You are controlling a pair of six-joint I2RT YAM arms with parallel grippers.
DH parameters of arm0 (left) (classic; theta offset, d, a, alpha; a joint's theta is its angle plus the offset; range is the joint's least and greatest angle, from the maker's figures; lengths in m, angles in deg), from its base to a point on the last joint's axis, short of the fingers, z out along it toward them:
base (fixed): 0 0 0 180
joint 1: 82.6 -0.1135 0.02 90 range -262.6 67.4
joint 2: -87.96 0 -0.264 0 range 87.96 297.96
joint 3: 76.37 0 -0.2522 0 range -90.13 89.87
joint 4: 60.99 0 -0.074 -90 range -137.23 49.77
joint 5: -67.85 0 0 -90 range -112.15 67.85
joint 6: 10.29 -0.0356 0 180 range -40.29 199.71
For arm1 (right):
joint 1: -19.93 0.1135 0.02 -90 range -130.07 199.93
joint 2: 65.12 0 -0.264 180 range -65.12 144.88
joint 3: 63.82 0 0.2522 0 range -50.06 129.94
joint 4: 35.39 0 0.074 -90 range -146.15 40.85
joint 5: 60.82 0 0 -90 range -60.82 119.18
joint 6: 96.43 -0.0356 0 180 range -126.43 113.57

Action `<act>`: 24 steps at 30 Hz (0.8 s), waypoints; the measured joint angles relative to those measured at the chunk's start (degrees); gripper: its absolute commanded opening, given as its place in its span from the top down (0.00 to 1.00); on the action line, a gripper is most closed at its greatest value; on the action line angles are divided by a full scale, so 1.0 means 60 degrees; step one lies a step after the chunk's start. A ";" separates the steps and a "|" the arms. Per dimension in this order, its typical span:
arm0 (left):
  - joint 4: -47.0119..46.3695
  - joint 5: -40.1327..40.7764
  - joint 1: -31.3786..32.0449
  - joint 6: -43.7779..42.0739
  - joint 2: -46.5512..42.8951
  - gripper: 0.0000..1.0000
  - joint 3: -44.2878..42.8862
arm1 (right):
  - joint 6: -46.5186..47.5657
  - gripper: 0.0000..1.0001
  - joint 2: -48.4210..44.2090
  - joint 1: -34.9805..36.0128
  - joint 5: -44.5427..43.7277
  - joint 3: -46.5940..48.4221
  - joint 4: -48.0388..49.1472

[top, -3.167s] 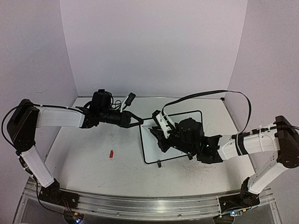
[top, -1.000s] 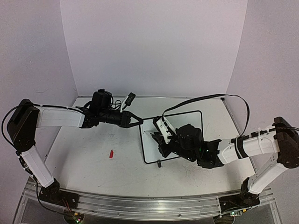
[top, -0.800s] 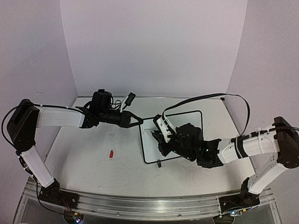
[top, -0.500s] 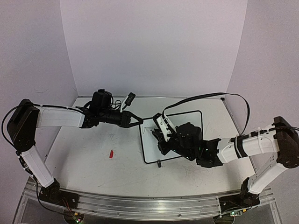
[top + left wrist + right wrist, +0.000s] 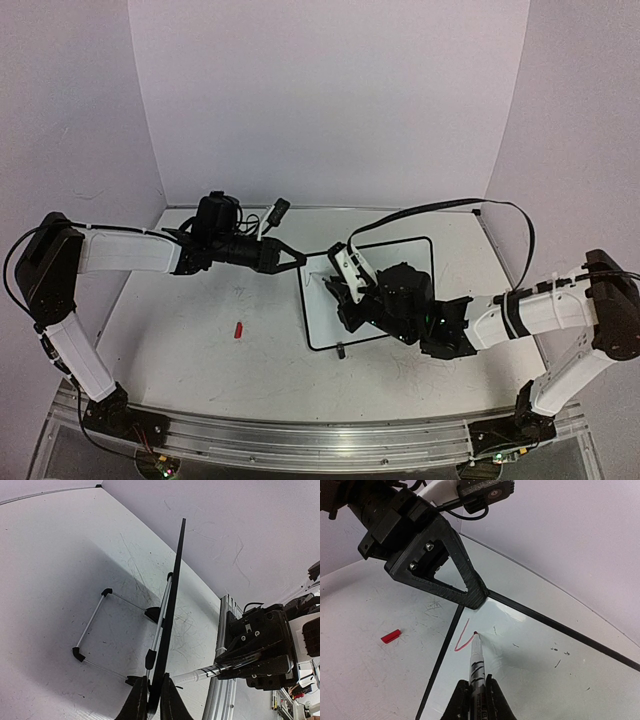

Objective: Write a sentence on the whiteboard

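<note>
Scuffed white bench [image 5: 200, 360], pale walls [image 5: 330, 100]; left claw [image 5: 300, 258] clenched on whiteboard [image 5: 318, 325] corner; right claw [image 5: 474, 697] grasping marker [image 5: 477, 662], tip on red stroke [image 5: 461, 638]

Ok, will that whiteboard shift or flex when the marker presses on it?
Probably stiff: the whiteboard edge looks straight and thin in the left wrist view. Likely light, so apt to slide on the smooth table, which may be why the left gripper clamps its frame corner.
</note>
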 measured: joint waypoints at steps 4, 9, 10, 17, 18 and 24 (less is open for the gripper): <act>0.0000 0.0000 0.0000 -0.0006 0.0000 0.91 0.0000 | -0.0067 1.00 0.0000 0.0000 0.0016 -0.0002 -0.0008; 0.0004 0.0000 0.0000 -0.0025 0.0000 0.91 0.0000 | -0.0191 1.00 -0.0004 0.0000 0.0022 -0.0013 -0.0033; 0.0004 0.0000 0.0000 -0.0025 0.0000 0.91 0.0000 | -0.0210 1.00 -0.0004 0.0000 0.0022 -0.0019 -0.0035; 0.0004 0.0000 0.0000 -0.0029 0.0000 0.91 0.0000 | -0.0317 1.00 -0.0022 0.0000 0.0054 -0.0076 -0.0073; 0.0007 0.0000 0.0000 -0.0029 0.0000 0.91 0.0000 | -0.0346 1.00 -0.0028 0.0000 0.0054 -0.0076 -0.0076; 0.0005 -0.0007 0.0000 -0.0029 0.0000 0.91 0.0000 | -0.0520 1.00 -0.0191 0.0000 0.0064 -0.0319 -0.0152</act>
